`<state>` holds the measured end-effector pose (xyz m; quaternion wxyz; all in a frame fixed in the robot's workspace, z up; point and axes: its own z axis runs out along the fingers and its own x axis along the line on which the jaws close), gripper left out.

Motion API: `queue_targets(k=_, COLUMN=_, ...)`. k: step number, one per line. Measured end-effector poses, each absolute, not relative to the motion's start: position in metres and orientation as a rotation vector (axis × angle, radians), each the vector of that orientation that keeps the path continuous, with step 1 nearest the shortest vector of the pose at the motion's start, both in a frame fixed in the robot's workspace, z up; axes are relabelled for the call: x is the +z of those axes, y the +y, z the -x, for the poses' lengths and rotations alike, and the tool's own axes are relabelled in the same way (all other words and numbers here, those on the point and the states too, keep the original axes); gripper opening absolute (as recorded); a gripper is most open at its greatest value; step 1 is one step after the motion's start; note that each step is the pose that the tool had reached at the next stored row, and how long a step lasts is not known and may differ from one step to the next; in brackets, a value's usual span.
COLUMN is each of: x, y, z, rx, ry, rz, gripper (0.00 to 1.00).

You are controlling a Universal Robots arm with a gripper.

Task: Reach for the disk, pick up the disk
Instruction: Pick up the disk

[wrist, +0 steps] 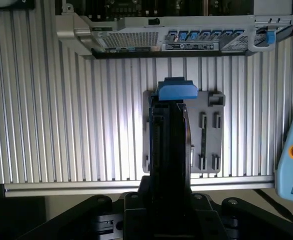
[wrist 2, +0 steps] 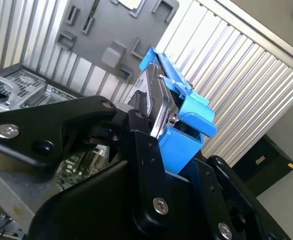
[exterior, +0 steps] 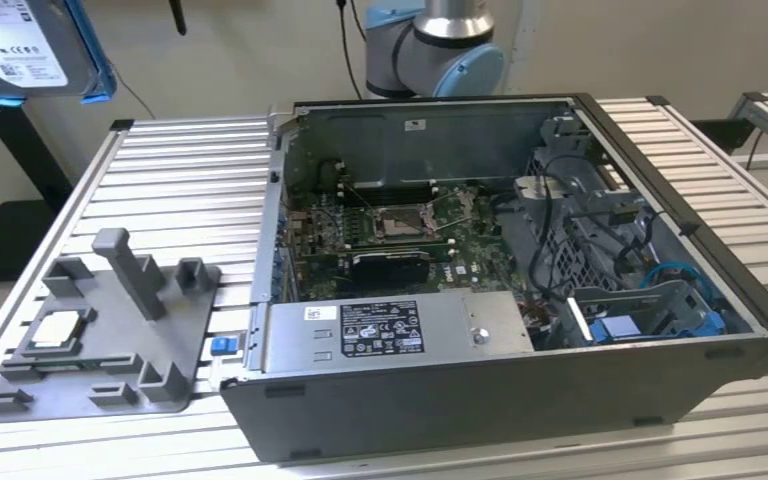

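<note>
jaws seemingly clamp the disk [wrist 2: 156, 107] aloft.

The exterior view looks down, from high and near, on the open computer case [exterior: 491, 380], arm base [exterior: 438, 50] at twelve o'clock, grey fixture plate [exterior: 104, 340] at eight. Both wrist views peer closely along the disk [wrist: 176, 92] [wrist 2: 186, 115] down onto that plate
</note>
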<state>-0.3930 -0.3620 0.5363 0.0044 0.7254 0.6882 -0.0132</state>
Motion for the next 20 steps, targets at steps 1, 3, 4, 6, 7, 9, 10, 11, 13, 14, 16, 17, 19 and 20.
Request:
queue_targets(k=1, x=0.536, y=-0.362, z=0.388, rx=-0.041, ry=2.156, rz=-2.273, gripper=0.0)
queue_targets(k=3, x=0.536, y=-0.362, z=0.379, rx=-0.041, ry=2.156, rz=-2.273, gripper=0.0)
queue_targets(k=4, x=0.536, y=-0.362, z=0.375, rx=-0.041, ry=2.156, rz=-2.273, gripper=0.0)
queue_targets(k=6, x=0.536, y=-0.362, z=0.365, rx=-0.041, ry=2.156, rz=-2.273, gripper=0.0)
queue_targets(k=7, x=0.536, y=-0.362, z=0.361, rx=-0.041, ry=2.156, rz=-2.273, gripper=0.0)
queue_targets(k=9, x=0.536, y=-0.362, z=0.352, rx=-0.041, ry=2.156, rz=-2.273, gripper=0.0)
queue_targets(k=10, x=0.536, y=-0.362, z=0.347, rx=-0.042, ry=2.156, rz=-2.273, gripper=0.0)
queue_targets(k=11, x=0.536, y=-0.362, z=0.343, rx=-0.042, ry=2.156, rz=-2.273, gripper=0.0)
queue_targets(k=13, x=0.536, y=-0.362, z=0.334, rx=-0.042, ry=2.156, rz=-2.273, gripper=0.0)
queue_targets(k=14, x=0.536, y=-0.362, z=0.33, rx=-0.042, ry=2.156, rz=-2.273, gripper=0.0)
queue_targets(k=16, x=0.536, y=-0.362, z=0.321, rx=-0.042, ry=2.156, rz=-2.273, gripper=0.0)
queue_targets(k=17, x=0.536, y=-0.362, z=0.317, rx=-0.042, ry=2.156, rz=-2.273, gripper=0.0)
queue_targets(k=19, x=0.536, y=-0.362, z=0.308, rx=-0.042, ry=2.156, rz=-2.273, gripper=0.0)
queue_targets(k=20, x=0.536, y=-0.362, z=0.303, rx=-0.042, ry=2.156, rz=-2.273, gripper=0.0)
